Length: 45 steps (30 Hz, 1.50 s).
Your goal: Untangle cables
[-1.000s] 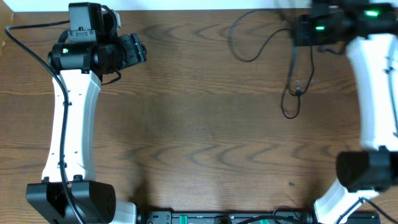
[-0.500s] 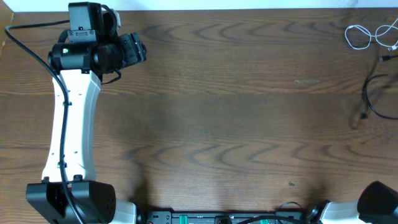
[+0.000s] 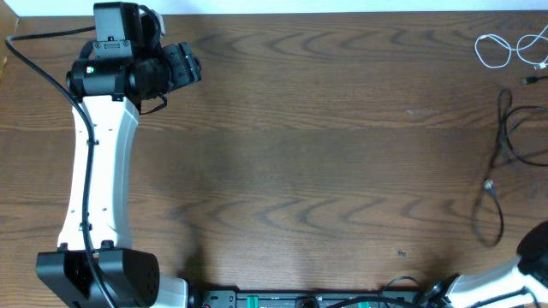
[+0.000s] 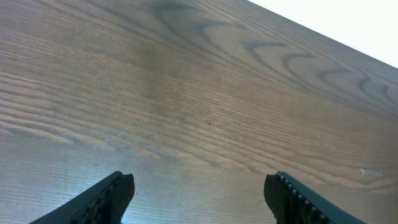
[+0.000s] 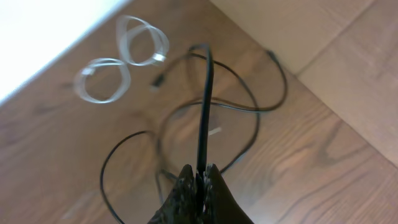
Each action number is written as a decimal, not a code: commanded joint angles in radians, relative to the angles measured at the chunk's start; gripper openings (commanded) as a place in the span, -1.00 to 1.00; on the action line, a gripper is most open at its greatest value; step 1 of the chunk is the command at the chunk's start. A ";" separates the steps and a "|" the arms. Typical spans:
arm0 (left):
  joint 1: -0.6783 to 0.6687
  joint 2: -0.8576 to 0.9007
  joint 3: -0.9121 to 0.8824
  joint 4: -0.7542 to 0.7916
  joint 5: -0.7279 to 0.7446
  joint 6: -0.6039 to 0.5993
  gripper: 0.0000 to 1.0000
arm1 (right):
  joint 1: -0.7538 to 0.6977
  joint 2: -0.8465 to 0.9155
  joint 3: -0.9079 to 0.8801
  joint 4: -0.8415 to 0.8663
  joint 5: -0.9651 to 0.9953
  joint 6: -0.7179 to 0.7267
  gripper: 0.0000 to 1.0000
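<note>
The black cable (image 5: 205, 93) rises from my right gripper (image 5: 200, 171), which is shut on it, and its loops spread over the wood beyond. In the overhead view the black cable (image 3: 500, 137) runs down the table's right edge, ending in a small plug (image 3: 489, 185). The white cable (image 5: 124, 62) lies apart from it in two loops; seen from overhead, the white cable (image 3: 482, 53) sits at the far right corner. My left gripper (image 4: 199, 186) is open over bare wood at the far left, nothing between its fingers (image 4: 115, 193). From overhead, the right gripper itself is out of view.
The table's right edge shows in the right wrist view, with light flooring (image 5: 348, 62) beyond it. Only a bit of the right arm (image 3: 535, 257) shows at the lower right corner from overhead. The left arm (image 3: 98, 154) stands along the left side.
The right arm has swung from the far right down out of the overhead view. The black cable moved from the upper middle to the right edge and now trails further down. The left arm held still.
</note>
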 commanded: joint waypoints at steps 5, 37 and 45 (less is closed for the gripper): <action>0.003 0.007 0.004 0.002 -0.006 -0.006 0.46 | -0.003 0.210 0.008 0.056 0.201 0.024 -0.92; 0.003 0.007 0.004 0.016 -0.007 -0.009 0.88 | 0.385 -0.044 0.032 -0.251 -0.291 -0.148 0.98; 0.003 0.007 0.004 0.016 -0.007 -0.009 0.89 | 0.604 -0.125 0.032 -0.250 -0.140 -0.106 0.99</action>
